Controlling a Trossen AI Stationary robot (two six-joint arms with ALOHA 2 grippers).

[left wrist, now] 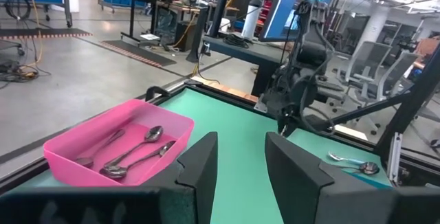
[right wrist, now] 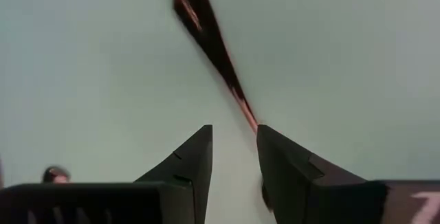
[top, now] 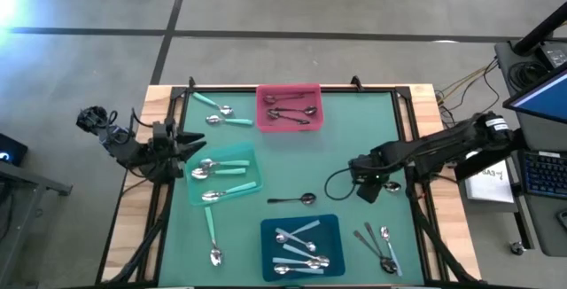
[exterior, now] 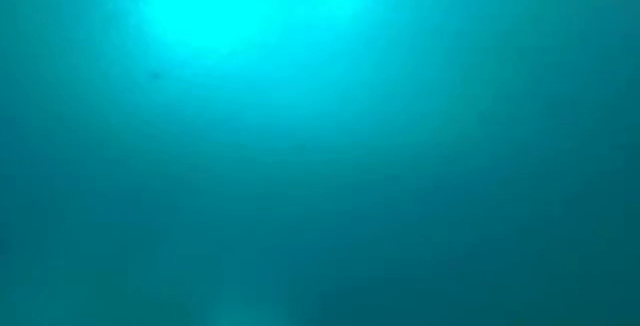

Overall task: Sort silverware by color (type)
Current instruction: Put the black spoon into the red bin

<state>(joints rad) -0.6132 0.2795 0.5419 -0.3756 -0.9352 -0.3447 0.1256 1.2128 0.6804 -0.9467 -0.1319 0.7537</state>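
My left gripper (top: 197,143) (left wrist: 240,155) hovers open at the left edge of the mint-green tray (top: 246,158), which holds mint-handled spoons. My right gripper (top: 358,181) (right wrist: 234,138) is open over the mat, right of a loose dark spoon (top: 297,199). In the right wrist view a dark spoon (right wrist: 206,38) points away, and its thin neck (right wrist: 249,117) runs between my fingertips. The pink tray (top: 266,121) (left wrist: 62,148) holds dark spoons. The blue tray (top: 270,231) holds pale-blue ones. The low view is only a teal blur. My right gripper's fingers stand on either side of the dark spoon's thin neck (right wrist: 251,121), which lies close against one finger (right wrist: 275,155). The gap is far wider than the neck. I cannot tell whether that finger touches it.
Loose spoons lie flat on the green mat: two mint ones (top: 221,112) near the far-left corner, one (top: 213,236) near the left front, and several (top: 379,246) at the right front. Bare mat lies between the trays. A black frame (top: 403,94) rims the table.
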